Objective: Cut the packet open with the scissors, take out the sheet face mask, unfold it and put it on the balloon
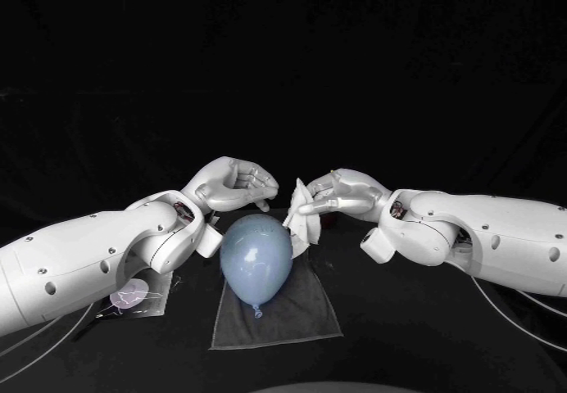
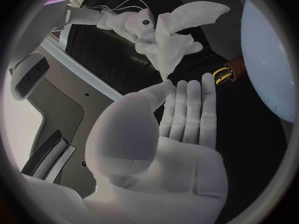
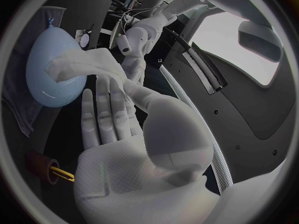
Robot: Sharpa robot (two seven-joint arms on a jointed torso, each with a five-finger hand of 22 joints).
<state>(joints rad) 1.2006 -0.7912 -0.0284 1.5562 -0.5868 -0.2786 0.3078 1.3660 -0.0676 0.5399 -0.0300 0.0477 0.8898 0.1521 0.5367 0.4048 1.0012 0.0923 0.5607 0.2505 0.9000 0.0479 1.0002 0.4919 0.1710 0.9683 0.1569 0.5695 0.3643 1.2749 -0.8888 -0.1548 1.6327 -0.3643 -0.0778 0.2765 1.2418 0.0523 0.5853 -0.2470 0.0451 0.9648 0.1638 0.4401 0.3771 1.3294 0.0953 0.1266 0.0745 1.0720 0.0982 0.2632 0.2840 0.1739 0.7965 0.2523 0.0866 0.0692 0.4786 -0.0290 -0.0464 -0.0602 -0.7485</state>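
White sheet mask [image 1: 305, 221] hangs bunched from right robot hand [image 1: 339, 196], pinched thumb-to-fingers, just off balloon [image 1: 256, 255] at its 1 o'clock. Balloon lies on grey cloth [image 1: 296, 319], mid worktop [image 1: 449, 344]. Left robot hand [image 1: 237, 185] sits at 11 o'clock. Its thumb is near mask, but doesn't touch it. Prob. unfolding step: pull opp. corners apart slowly, no tearing, before draping.

Black surface [image 1: 408, 352] – a dark grey rectangular cloth [image 1: 305, 315] lies flat on it – with a small pale pinkish object [image 1: 133, 293] near the cloth.
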